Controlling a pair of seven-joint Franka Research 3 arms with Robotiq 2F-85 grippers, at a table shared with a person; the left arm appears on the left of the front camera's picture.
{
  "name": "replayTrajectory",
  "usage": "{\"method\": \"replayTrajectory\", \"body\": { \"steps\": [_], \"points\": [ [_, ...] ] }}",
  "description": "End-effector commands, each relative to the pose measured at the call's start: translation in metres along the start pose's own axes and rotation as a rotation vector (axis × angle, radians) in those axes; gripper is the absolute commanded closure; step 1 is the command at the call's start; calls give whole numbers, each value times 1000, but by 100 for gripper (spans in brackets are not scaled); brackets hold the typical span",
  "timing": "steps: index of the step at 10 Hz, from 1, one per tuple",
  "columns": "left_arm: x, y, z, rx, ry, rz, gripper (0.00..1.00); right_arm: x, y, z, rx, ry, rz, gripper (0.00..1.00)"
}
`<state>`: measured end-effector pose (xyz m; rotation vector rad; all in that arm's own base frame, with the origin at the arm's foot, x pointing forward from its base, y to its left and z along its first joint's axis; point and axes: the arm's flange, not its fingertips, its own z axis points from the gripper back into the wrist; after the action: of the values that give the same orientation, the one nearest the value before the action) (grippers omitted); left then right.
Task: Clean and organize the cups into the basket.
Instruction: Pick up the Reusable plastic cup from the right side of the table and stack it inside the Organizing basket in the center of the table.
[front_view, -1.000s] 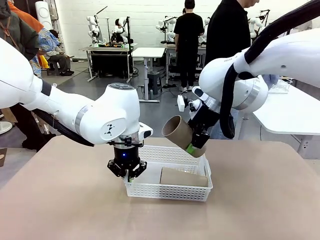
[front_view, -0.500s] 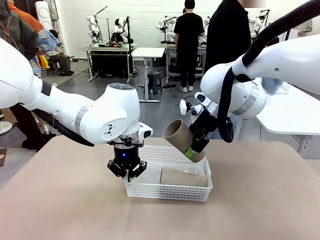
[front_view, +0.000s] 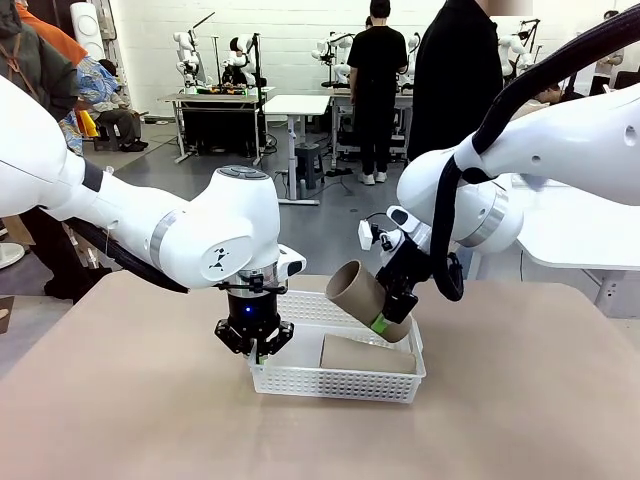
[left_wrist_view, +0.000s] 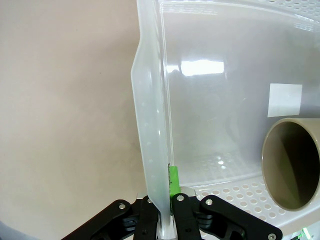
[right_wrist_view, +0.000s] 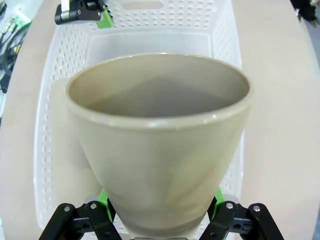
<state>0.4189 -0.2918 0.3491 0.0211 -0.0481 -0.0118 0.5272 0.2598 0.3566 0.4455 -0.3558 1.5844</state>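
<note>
The white lattice basket (front_view: 300, 378) sits mid-table. My left gripper (front_view: 255, 347) is shut on its left end wall, and the left wrist view shows the wall (left_wrist_view: 150, 125) pinched between the green pads (left_wrist_view: 173, 181). One tan cup (front_view: 366, 354) lies on its side inside the basket, with its open mouth (left_wrist_view: 292, 170) facing that wall. My right gripper (front_view: 386, 316) is shut on a second tan cup (front_view: 362, 294), held tilted just above the basket's right half. In the right wrist view this cup (right_wrist_view: 160, 135) hangs over the basket floor (right_wrist_view: 125, 42).
A person in black (front_view: 455, 70) stands at the table's far side, behind my right arm. My left gripper (right_wrist_view: 82, 11) appears at the basket's far end in the right wrist view. Bare tan tabletop (front_view: 120, 400) lies around the basket.
My right gripper has come down a little toward the basket with the tan cup. The left gripper and the basket have stayed still.
</note>
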Motion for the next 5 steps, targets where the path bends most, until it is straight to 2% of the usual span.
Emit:
{"method": "replayTrajectory", "body": {
  "steps": [1, 4, 5],
  "points": [
    [-2, -1, -2, 5, 4, 0, 100, -6, -3, -6, 7, 17, 37, 18],
    [-2, -1, -2, 5, 4, 0, 100, -10, -6, -14, 37, 19, 79, 18],
    [-2, -1, -2, 5, 4, 0, 100, -10, -5, -16, 41, 22, 72, 2]
  ]
}}
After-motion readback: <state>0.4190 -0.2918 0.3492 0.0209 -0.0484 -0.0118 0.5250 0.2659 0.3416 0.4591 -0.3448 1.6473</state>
